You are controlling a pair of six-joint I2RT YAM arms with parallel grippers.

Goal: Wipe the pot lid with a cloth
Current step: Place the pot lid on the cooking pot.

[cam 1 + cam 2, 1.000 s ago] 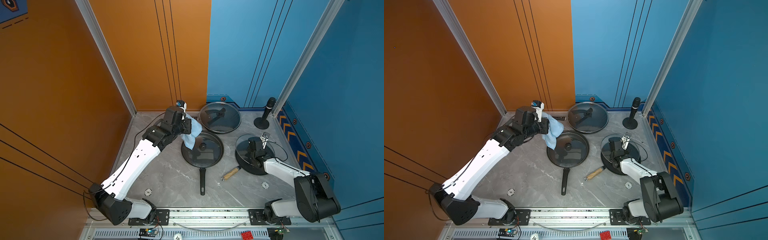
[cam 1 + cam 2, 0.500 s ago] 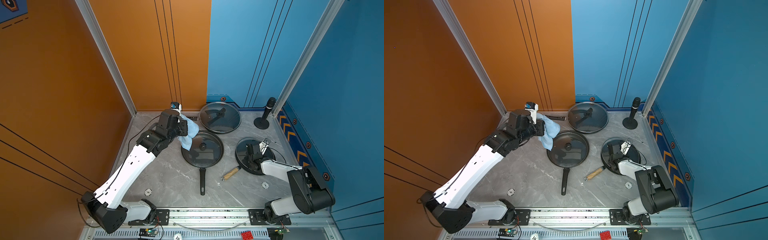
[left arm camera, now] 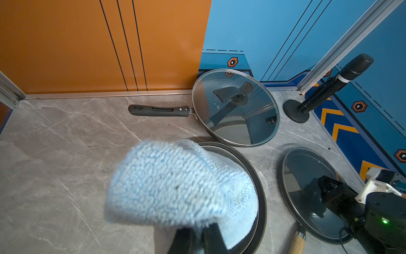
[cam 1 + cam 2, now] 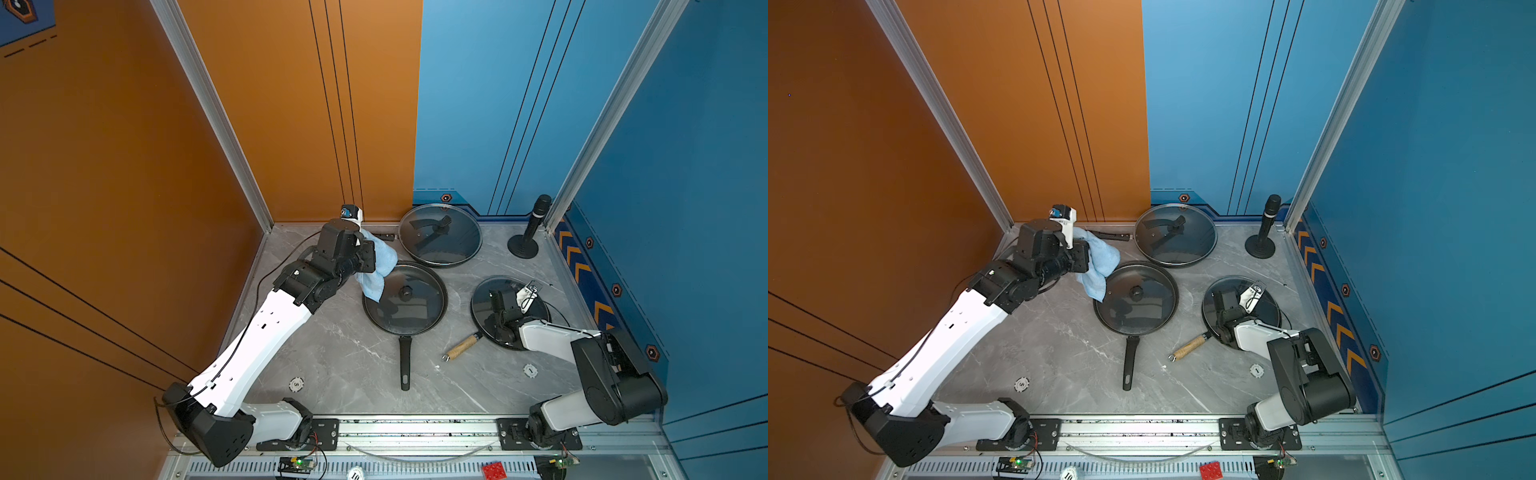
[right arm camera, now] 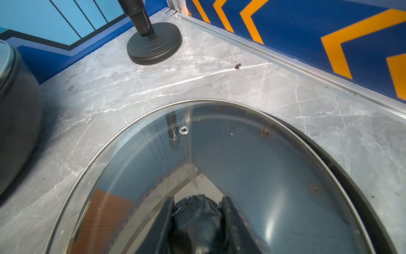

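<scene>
The left wrist view is showing what the top views are hiding: the left gripper (image 3: 201, 233) is pinching the cloth (image 3: 171, 182) between closed jaws, and the light-blue towel is folding forward over the fingers in a loose hood. In a top view the cloth (image 4: 380, 266) is hanging over the back left rim of the middle pan (image 4: 405, 365), toward the back left corner of the worktop (image 4: 332, 353) (whether its lowest corner is touching the glass there, I cannot tell).

The right wrist view is giving the closest look at the right gripper (image 5: 197, 220). Its fingers are clamping the black knob (image 5: 197, 209) of the pot lid (image 5: 241, 154). The lid is sitting off-centre, with the dark rim of its pan (image 5: 360, 198) showing along one side. In both top views this pan, with its wooden handle (image 4: 461, 347), is lying near the worktop's right edge.

Three pans are standing on the worktop, each carrying a glass lid: the pot lid's pan, the middle pan, and the back pan (image 4: 457, 257) by the back edge. A microphone stand (image 4: 523, 249) is standing in the back right corner.
</scene>
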